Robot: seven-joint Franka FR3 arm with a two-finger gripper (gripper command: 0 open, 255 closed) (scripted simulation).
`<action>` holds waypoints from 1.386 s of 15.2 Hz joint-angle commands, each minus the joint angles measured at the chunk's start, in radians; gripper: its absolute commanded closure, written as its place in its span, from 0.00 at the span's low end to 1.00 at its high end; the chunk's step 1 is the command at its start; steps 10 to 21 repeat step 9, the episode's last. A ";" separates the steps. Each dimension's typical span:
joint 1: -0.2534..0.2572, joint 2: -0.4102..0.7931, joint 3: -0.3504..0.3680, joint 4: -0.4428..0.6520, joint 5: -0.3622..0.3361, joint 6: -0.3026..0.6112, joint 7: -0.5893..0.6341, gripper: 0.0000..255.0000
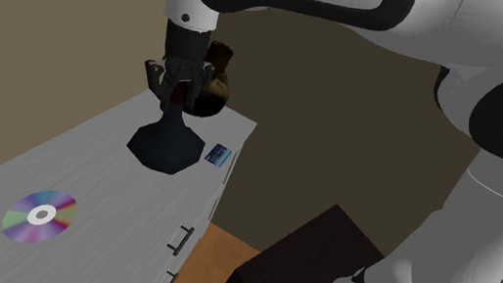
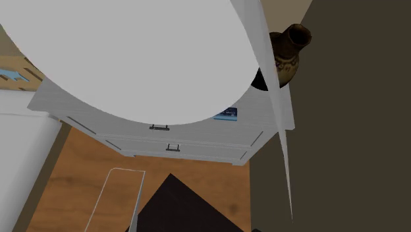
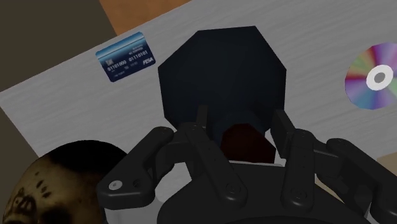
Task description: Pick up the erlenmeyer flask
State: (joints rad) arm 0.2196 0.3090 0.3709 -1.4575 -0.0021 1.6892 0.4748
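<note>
On the shoulder view's left we saw a rainbow-sheened disc (image 1: 40, 216) lying flat on the grey desk (image 1: 89, 160), well apart from the other things. Further right stood the erlenmeyer flask (image 1: 166, 145), dark and nearly black. It was upright, with its broad base on the desk top and its narrow neck rising into the jaws. The jaws hung over it from above and were open around that neck. In the wrist view the two black fingers (image 3: 202, 130) stood apart on either side of the neck, with the flask's dark red mouth between them.

Just behind the jaws, near the desk's back corner, stood a brown patterned vase (image 1: 220, 75). A small blue card (image 1: 219, 154) lay flat just beside the flask's base, not touching it, close to the desk's edge.

Below that edge were drawer fronts with dark handles (image 1: 180, 238), then a wooden floor (image 1: 218, 275). At the lower right sat the dark stand (image 1: 308, 266), with the white arm (image 1: 489, 194) rising from it.

In the second exterior view we saw the same order, with the drawer handles leftmost, then the card, then the vase at the desk's right corner.
</note>
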 commanded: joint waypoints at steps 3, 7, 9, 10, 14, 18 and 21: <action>0.002 -0.002 0.001 0.052 0.000 -0.052 0.003 1.00; 0.008 0.008 0.003 0.120 -0.003 -0.110 0.009 1.00; 0.008 0.008 0.003 0.123 -0.003 -0.113 0.009 1.00; 0.008 0.008 0.003 0.123 -0.003 -0.113 0.009 1.00; 0.008 0.008 0.003 0.123 -0.003 -0.113 0.009 1.00; 0.008 0.008 0.003 0.123 -0.003 -0.113 0.009 1.00; 0.008 0.008 0.003 0.123 -0.003 -0.113 0.009 1.00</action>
